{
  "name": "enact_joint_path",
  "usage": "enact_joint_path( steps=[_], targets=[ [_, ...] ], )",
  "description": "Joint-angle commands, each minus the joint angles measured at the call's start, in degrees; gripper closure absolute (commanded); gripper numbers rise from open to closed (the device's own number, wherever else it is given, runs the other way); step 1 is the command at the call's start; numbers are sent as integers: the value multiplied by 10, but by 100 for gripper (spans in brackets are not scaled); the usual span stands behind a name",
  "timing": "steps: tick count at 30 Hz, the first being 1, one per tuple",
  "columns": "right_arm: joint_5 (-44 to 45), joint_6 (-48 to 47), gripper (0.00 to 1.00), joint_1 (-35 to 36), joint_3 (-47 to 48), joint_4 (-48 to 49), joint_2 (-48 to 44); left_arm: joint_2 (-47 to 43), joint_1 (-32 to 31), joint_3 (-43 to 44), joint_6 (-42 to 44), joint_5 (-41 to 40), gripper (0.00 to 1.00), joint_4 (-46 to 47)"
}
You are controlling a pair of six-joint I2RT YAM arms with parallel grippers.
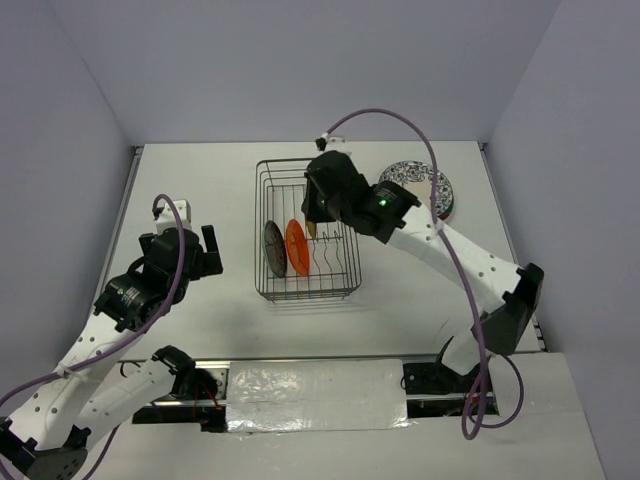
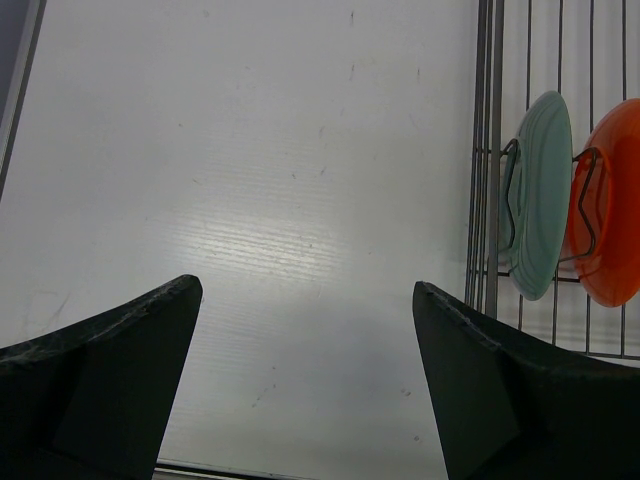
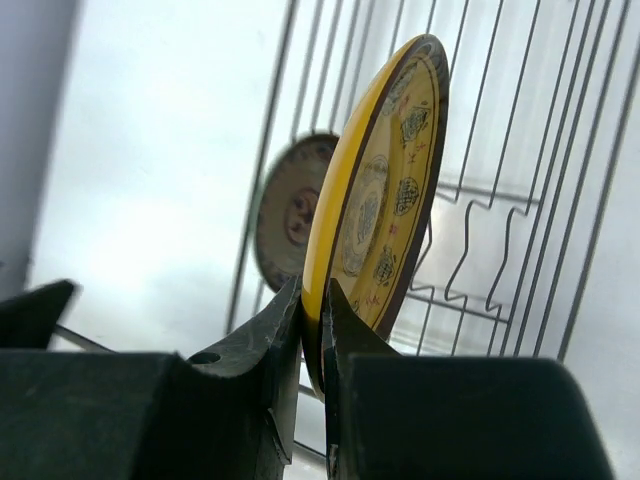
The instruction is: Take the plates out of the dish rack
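Note:
The dark wire dish rack [image 1: 340, 285] stands mid-table. A teal plate [image 1: 274, 249] and a red-orange plate [image 1: 296, 247] stand on edge in its front part; both show in the left wrist view, teal [image 2: 538, 195] and orange [image 2: 610, 205]. My right gripper [image 1: 314, 218] reaches into the rack and is shut on the rim of a yellow patterned plate [image 3: 385, 180], which stands on edge between the fingers [image 3: 270, 330]. The teal plate [image 3: 290, 210] shows behind it in the right wrist view. My left gripper [image 1: 205, 250] is open and empty over bare table, left of the rack [image 2: 485, 150].
A white plate with dark floral pattern [image 1: 425, 185] lies flat on the table at the back right of the rack, partly under my right arm. The table's left edge [image 1: 125, 210] runs close to the left arm. Walls enclose the table on three sides.

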Motion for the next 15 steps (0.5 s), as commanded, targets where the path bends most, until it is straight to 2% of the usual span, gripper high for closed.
enact_joint_path(
  steps=[1, 5, 7, 10, 11, 15],
  targets=[
    [45, -18, 87, 3, 53, -29, -51, -5, 2, -1, 7, -7, 0, 23],
    [133, -29, 86, -13, 98, -127, -55, -7, 3, -1, 7, -7, 1, 24],
    [160, -28, 86, -46, 88, -181, -54, -8, 2, -1, 8, -7, 0, 23],
    [154, -31, 86, -107, 15, -196, -66, -10, 3, -1, 8, -6, 0, 23],
    [160, -27, 86, -122, -35, -196, -72, -11, 2, -1, 7, -6, 0, 24],
    [145, -23, 86, -175, -167, -147, -103, -16, 2, -2, 7, -6, 0, 24]
  ],
)
